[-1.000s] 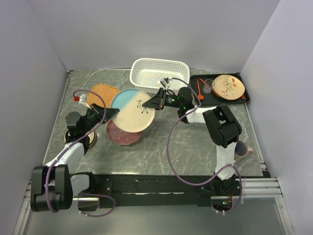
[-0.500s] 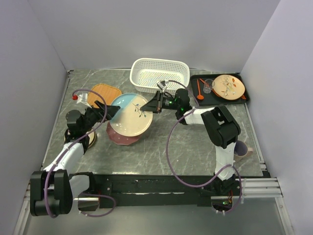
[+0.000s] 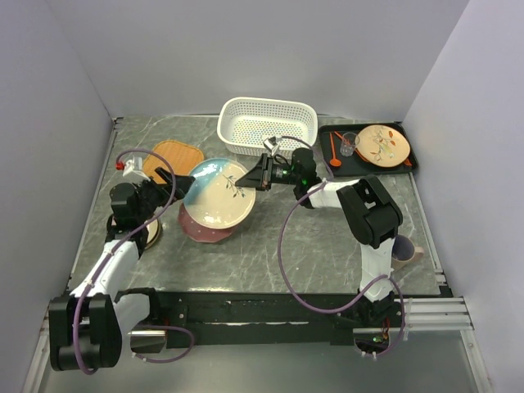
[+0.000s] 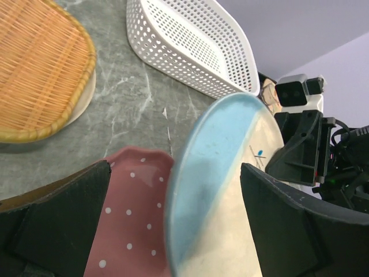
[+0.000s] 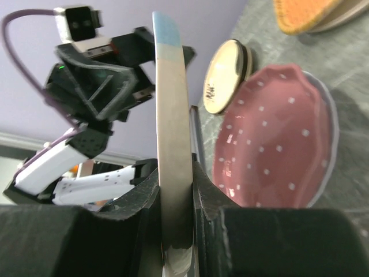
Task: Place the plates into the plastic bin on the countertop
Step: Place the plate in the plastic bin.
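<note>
A pale blue-cream plate [image 3: 214, 195] with a leaf sprig hangs tilted over the speckled pink plate [image 3: 203, 228]. My right gripper [image 3: 255, 175] is shut on its right rim; in the right wrist view the plate [image 5: 172, 115] shows edge-on between the pads of that gripper [image 5: 174, 202]. My left gripper [image 3: 173, 188] stands open at the plate's left rim, and the rim [image 4: 190, 190] sits between its spread fingers [image 4: 294, 231] without touching them. The white plastic bin [image 3: 267, 125] stands behind on the countertop [image 3: 278, 237]. An orange rounded-square plate [image 3: 174, 155] lies at the left.
A tan plate with a brown rim [image 3: 152, 234] lies under my left arm. At the back right a black tray [image 3: 337, 137] carries a cream plate with red-orange marks [image 3: 383, 144], a small glass and orange utensils. Grey walls close in three sides.
My left gripper has opened and let go of the plate's left rim, drawing back slightly left. The right gripper keeps hold; the plate has shifted a little toward the left and front.
</note>
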You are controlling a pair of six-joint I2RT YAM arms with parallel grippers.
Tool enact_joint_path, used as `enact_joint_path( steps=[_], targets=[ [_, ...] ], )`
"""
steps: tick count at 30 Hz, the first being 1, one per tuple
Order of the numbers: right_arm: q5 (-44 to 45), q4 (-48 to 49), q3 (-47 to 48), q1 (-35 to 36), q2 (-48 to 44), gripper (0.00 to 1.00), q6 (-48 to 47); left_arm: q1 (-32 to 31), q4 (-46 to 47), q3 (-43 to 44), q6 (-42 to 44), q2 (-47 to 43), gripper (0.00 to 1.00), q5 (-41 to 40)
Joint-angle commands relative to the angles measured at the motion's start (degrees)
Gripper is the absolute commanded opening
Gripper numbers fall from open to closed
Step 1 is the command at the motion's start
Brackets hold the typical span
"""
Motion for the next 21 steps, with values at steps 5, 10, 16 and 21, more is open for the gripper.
enact_joint_path(
  steps=[5,10,16,21],
  targets=[
    [7.2,-18.6,9.9,-2.5,-5.0,0.0,-12.9,-0.2,0.4,1.7,2.3,-2.6,0.99,-0.4],
    [9.2,-23.1,15.1,-4.3,-3.5,0.0,-14.7,-0.2,0.7,1.4,2.9,-3.3,0.99,0.3],
    [10.0,-25.2,19.9,-7.4,-0.9,0.0,-13.6,-0.2,1.7,1.0,3.5,-2.5,0.99,1.6],
    [10.3,-27.3,25.5,-9.3,1.9,0.0,-13.4,-0.2,3.4,0.8,2.9,-0.9,0.99,3.8]
  ],
)
